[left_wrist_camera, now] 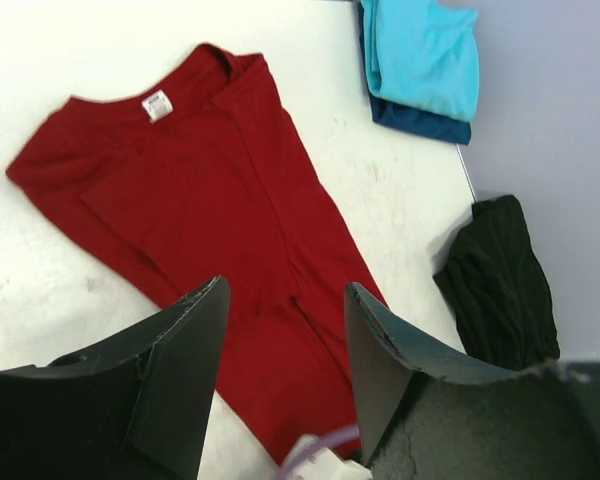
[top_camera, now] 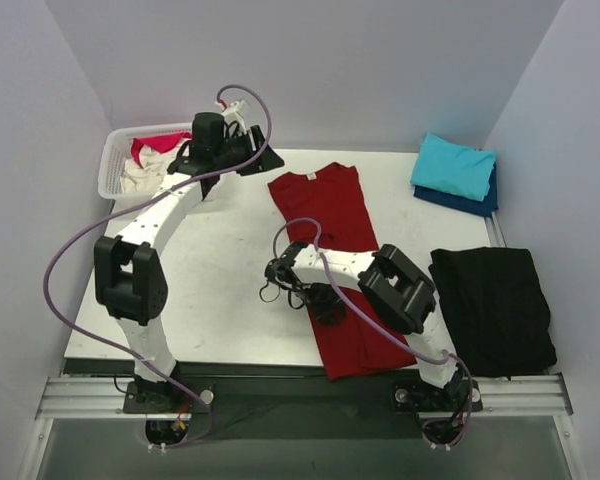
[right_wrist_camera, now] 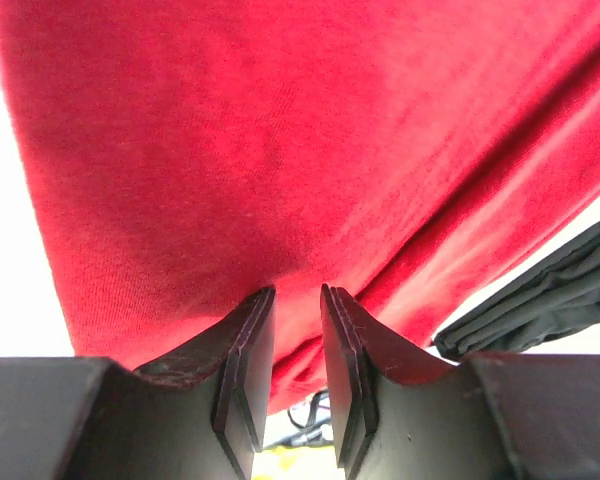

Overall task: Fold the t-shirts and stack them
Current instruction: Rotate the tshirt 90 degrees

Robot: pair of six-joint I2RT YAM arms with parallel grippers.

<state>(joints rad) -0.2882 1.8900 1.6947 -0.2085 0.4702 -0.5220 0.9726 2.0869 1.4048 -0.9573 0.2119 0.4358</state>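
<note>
- Walls (top_camera: 380, 60): pale lilac-grey panels closing in the left, far and right sides.
- Surface (top_camera: 220, 290): white, rectangular and scuffed, with a metal rail (top_camera: 280, 395) along its near edge carrying both arm bases.
- Dark red t-shirt (top_camera: 325, 205): laid out lengthwise at the middle of the surface. Its collar is at the far end and its sides are folded in to make a long strip. The hem end reaches the near edge.
- Black cloth (top_camera: 495, 305): folded, lying at the near right, apart from the red shirt.
- White basket (top_camera: 110, 170): at the far left corner, holding a pink-red t-shirt (top_camera: 150, 148) and a cream t-shirt (top_camera: 140, 178), both crumpled.
- Turquoise t-shirt (top_camera: 455, 165): folded, at the far right corner, lying on top of a folded navy t-shirt (top_camera: 460, 203).
- Left claw (left_wrist_camera: 285, 290): fingers spread wide with nothing between them, raised above the far left of the surface beside the basket.
- Right claw (right_wrist_camera: 297, 295): fingers drawn almost together, pinching the red shirt's fabric near its lower half.
</note>
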